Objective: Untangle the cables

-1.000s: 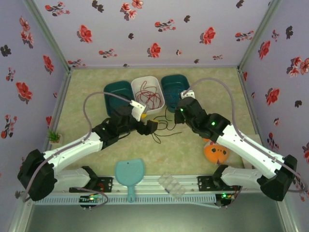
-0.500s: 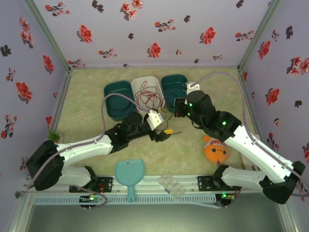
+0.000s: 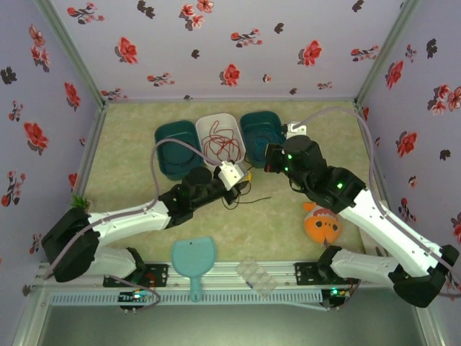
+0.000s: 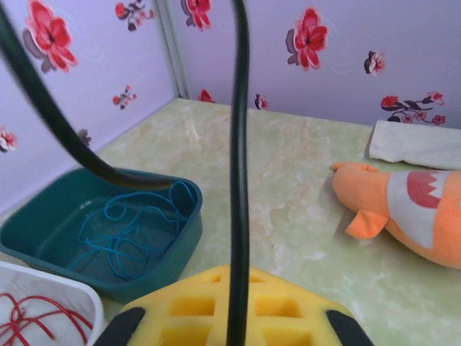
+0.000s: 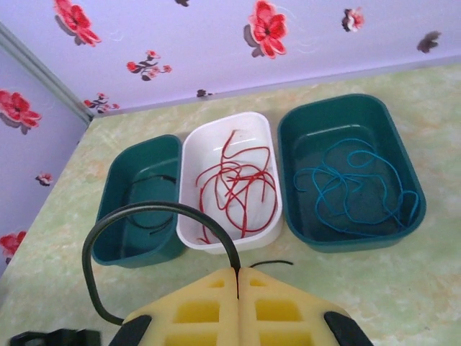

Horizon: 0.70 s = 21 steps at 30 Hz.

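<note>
From above, three tubs stand in a row at 12 o'clock on the table (image 3: 130,180): a left green tub (image 3: 160,137), a white tub (image 3: 216,117) with the red cable (image 3: 225,144) coiled in it, and a right green tub (image 3: 259,115). The left gripper (image 3: 245,180) sits at 6 o'clock of the white tub. A loose stretch of the black cable (image 3: 253,200) trails on the table at 5 o'clock of it. The right gripper (image 3: 265,162) is close by at 2 o'clock, in front of the right green tub. An orange fish toy (image 3: 323,227) lies at 4 o'clock on the table. In the left wrist view, the yellow pads (image 4: 194,310) are clenched on the black cable, which rises straight toward 12 o'clock. The blue cable (image 4: 130,231) lies loose in a green tub at 9 o'clock, and the fish toy is at 3 o'clock. In the right wrist view, the right gripper's pads are pressed together, pinching the black cable, which arcs away toward 9 o'clock. Beyond it, the red cable fills the white tub at 12 o'clock, and the blue cable lies in the tub at 2 o'clock.
</note>
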Each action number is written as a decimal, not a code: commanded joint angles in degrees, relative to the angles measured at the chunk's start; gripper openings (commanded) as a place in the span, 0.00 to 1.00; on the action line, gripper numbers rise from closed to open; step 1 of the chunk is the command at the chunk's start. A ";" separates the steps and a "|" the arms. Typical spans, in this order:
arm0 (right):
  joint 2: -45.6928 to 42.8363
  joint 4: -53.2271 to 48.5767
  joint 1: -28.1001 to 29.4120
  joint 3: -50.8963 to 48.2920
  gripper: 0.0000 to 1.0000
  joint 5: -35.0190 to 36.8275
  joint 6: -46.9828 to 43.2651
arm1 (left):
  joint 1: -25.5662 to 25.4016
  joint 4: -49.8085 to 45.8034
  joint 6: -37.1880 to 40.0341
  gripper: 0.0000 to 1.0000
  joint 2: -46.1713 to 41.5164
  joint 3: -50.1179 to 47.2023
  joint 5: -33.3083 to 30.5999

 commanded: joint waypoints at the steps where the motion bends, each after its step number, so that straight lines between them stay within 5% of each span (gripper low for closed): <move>1: -0.33 -2.14 -2.38 -1.53 0.00 2.70 3.43 | -0.22 -2.47 -0.19 0.00 -4.05 -0.50 0.96; 5: 0.73 -2.03 -4.93 -2.89 0.02 -0.41 4.98 | -0.22 -6.03 -1.26 0.00 -6.96 0.10 2.49; 13: 3.03 -5.14 -7.47 -3.44 0.49 -3.99 5.37 | 1.62 -18.42 -6.31 0.00 -12.55 5.59 3.89; 21: 3.51 -6.71 -9.95 -6.22 0.60 -3.29 5.14 | 8.90 -29.78 -12.39 0.00 -20.22 10.15 4.22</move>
